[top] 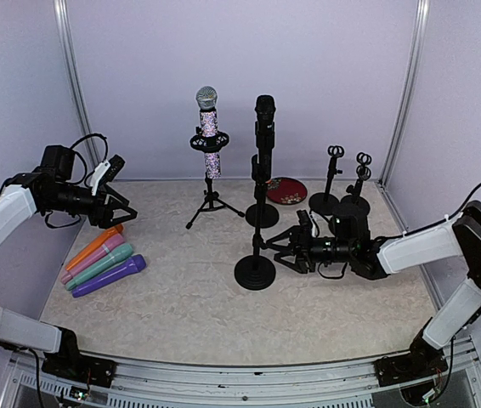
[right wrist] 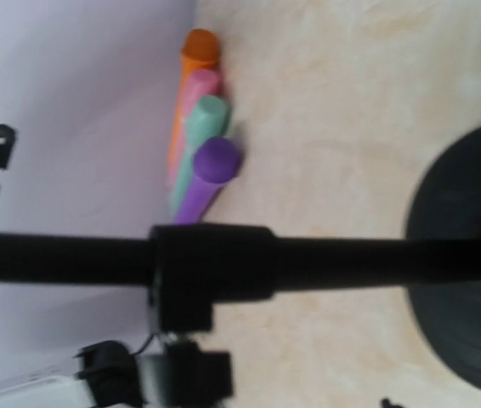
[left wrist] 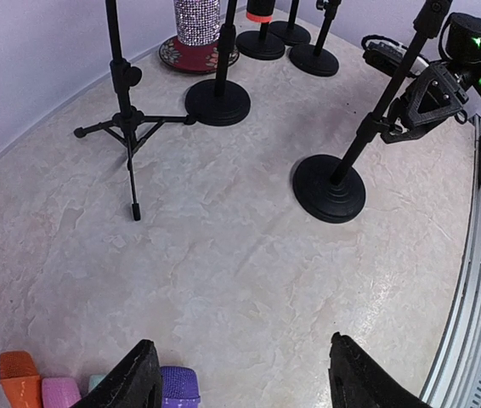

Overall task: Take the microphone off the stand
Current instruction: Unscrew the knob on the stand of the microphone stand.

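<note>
A black microphone (top: 264,119) stands upright above two round-base stands that line up in the top view; I cannot tell which pole carries it. My right gripper (top: 285,249) (left wrist: 393,127) is open, low at the pole of the front stand (top: 255,274) (left wrist: 329,189) (right wrist: 466,263), by its black collar (right wrist: 211,263). Its own fingers do not show in the right wrist view. A glittery microphone (top: 209,127) (left wrist: 196,19) sits in a ring on a tripod stand (top: 212,204) (left wrist: 130,127). My left gripper (top: 120,212) (left wrist: 240,344) hangs open and empty at the far left.
Several coloured microphones (top: 104,262) (right wrist: 198,144) lie on the table at the left, the purple head (left wrist: 178,387) beside my left finger. A dark red plate (top: 287,189) and three short empty stands (top: 347,200) stand at the back right. A metal rail (left wrist: 478,280) edges the table.
</note>
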Robot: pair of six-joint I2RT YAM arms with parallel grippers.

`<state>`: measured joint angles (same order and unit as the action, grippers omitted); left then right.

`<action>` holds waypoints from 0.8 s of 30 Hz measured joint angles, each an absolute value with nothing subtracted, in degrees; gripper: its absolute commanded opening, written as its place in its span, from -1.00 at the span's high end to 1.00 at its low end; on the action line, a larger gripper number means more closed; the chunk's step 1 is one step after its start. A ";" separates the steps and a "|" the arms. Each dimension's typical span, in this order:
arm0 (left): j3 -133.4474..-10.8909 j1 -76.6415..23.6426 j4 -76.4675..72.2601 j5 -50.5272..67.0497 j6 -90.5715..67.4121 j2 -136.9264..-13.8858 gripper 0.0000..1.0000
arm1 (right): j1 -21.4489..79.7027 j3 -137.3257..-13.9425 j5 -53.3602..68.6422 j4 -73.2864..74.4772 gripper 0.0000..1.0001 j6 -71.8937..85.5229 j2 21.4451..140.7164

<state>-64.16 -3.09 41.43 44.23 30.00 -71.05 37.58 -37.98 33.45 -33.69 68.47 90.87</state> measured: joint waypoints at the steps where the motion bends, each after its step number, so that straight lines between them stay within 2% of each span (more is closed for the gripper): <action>1: -64.16 -3.09 41.47 44.23 30.00 -71.05 -0.30 | 37.58 -38.13 34.33 -35.62 -0.32 69.65 91.98; 10: -64.16 -3.09 41.63 44.21 30.00 -70.98 -0.31 | 37.58 -39.88 37.91 -48.36 0.00 77.17 98.48; 15: -64.16 -3.09 41.65 44.18 30.02 -70.98 -0.30 | 37.60 -39.88 38.63 -51.40 0.32 79.20 99.46; 19: -64.16 -3.11 41.65 44.18 30.02 -70.98 -0.31 | 37.89 -39.81 38.68 -52.69 0.66 80.23 100.33; 24: -64.16 -3.22 41.67 44.18 30.02 -70.98 -0.31 | 37.98 -39.09 38.57 -54.19 0.85 81.17 100.88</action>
